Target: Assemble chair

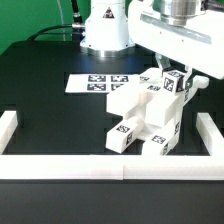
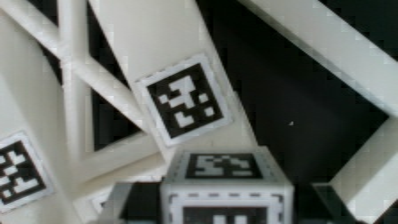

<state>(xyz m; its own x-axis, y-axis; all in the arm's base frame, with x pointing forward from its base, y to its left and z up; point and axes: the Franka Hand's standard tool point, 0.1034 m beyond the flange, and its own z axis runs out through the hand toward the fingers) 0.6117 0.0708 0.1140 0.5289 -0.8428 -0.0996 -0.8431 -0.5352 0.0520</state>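
I see the black surface (image 1: 50, 120) fenced at its front and sides by white border rails (image 1: 60, 166), there, I take it, so loose parts cannot slide off; the marker board (image 1: 82, 84) lies flat at the back, apart from the work; the chair (image 1: 148, 112) sits half-built towards the exterior view's right, a cluster of chunky white plates and bars resting on the surface just inside the front rail; the tool (image 1: 178, 78) hangs over its upper end, clenched on a small tagged block (image 1: 177, 85), one finger either side; the wrist view shows that block directly below the camera, with a tagged plate (image 2: 187, 100) and slanting bars beyond; I judge the top-down grip keeps the block square to its seat for joining.
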